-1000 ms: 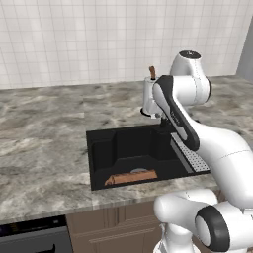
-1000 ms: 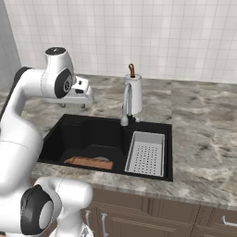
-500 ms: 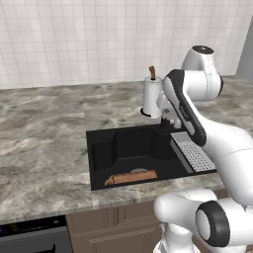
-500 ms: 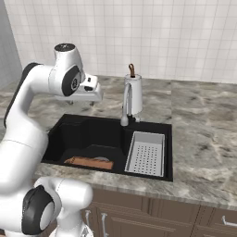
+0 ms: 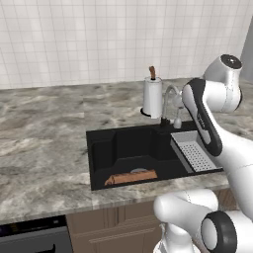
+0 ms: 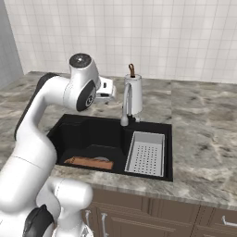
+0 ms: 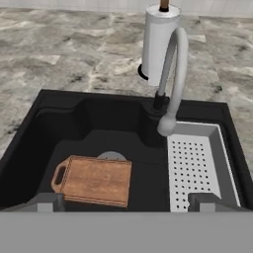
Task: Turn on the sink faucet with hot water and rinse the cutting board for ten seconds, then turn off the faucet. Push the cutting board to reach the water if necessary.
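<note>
Plainly, no water is running: the faucet [image 7: 174,74], a slim grey metal gooseneck, arches from its small dark base at the back rim of the sink [image 7: 29,143] and ends with its nozzle over the basin, near the edge of the perforated tray [image 7: 195,168]. Its dark handle at the base looks small and smooth, so it probably wants a light sideways nudge rather than a hard pinch.

At lower left of the hand view, the cutting board [image 7: 94,180] lies flat on the sink floor, partly over the round drain, well apart from the spot beneath the spout. It looks like stiff, flat orange-brown wood with a handle hole at its left end. Likely light, it should slide across the matte black floor, so I would push it from its left end or long edge.

In the hand view the hand [image 7: 126,203] hovers above the front of the basin, fingertips [image 7: 45,202] spread wide, gripping nothing.

Behind the faucet stands a white paper-towel roll [image 7: 159,42] with a brown knob, on the mottled grey stone worktop [image 7: 59,54].
</note>
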